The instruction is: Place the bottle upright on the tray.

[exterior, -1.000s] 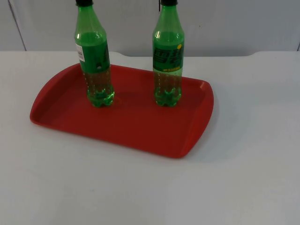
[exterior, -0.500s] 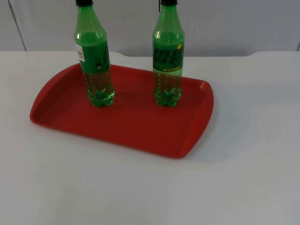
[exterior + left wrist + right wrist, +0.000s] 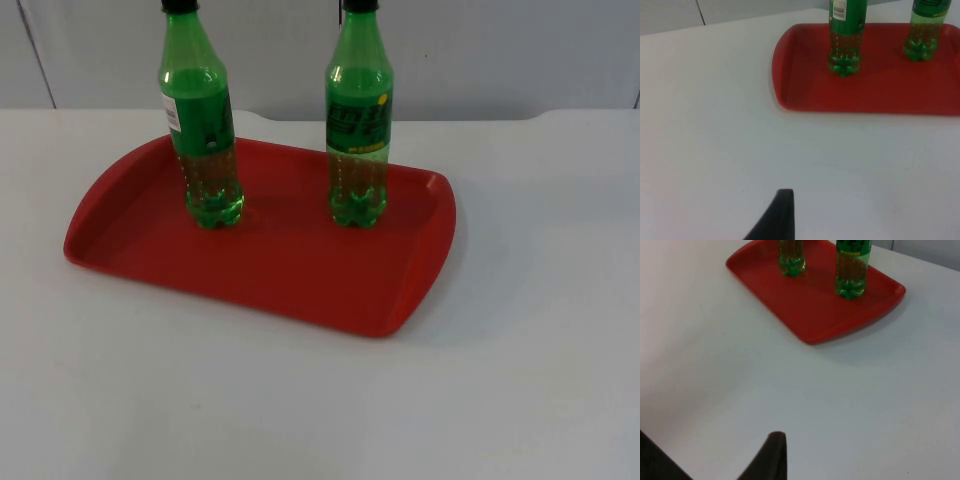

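Green bottles upright on red tray, caps atop

Glossy clear green plastic bottles, smooth red plastic tray, matt white table top.

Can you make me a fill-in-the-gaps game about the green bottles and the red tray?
1. The number of green bottles standing on the red tray is ____.
2. The left bottle and the right bottle both stand ____, not lying down.
3. The caps of the bottles are coloured ____.
4. The tray rests on a table coloured ____.

Missing words: two; upright; black; white
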You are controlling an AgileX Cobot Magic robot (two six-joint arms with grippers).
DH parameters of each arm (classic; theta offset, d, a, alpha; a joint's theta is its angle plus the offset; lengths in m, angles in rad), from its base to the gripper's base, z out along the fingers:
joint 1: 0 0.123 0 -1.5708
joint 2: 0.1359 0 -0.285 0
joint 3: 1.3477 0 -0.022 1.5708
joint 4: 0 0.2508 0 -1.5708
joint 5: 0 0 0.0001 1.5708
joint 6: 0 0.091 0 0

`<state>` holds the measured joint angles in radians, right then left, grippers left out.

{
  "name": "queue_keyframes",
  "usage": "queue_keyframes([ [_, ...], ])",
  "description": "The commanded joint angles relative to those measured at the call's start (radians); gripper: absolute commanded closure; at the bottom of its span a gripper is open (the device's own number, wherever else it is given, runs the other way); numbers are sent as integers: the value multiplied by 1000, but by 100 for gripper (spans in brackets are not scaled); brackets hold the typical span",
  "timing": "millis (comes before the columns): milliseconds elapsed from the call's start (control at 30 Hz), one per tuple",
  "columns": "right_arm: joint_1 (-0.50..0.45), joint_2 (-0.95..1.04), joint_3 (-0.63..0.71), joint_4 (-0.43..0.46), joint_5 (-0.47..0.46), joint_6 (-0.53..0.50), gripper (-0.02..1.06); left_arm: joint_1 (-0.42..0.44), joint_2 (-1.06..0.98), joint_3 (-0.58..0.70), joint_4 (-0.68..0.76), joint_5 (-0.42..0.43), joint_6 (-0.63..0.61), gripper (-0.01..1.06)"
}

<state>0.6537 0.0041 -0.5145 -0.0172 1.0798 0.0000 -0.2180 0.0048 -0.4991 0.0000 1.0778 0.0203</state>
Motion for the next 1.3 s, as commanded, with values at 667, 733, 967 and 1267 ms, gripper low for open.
queue_keyframes([
  [667,-6,-4,1,-2,-1,0,-1,-1,-5,4,-5,-2,1,0],
  [733,-6,-4,1,-2,-1,0,-1,-1,-5,4,-5,-2,1,0],
  [967,-6,-4,1,-2,-1,0,-1,-1,-5,4,-5,-2,1,0],
  [1267,-27,-4,1,-2,-1,0,-1,-1,-5,4,-5,-2,1,0],
])
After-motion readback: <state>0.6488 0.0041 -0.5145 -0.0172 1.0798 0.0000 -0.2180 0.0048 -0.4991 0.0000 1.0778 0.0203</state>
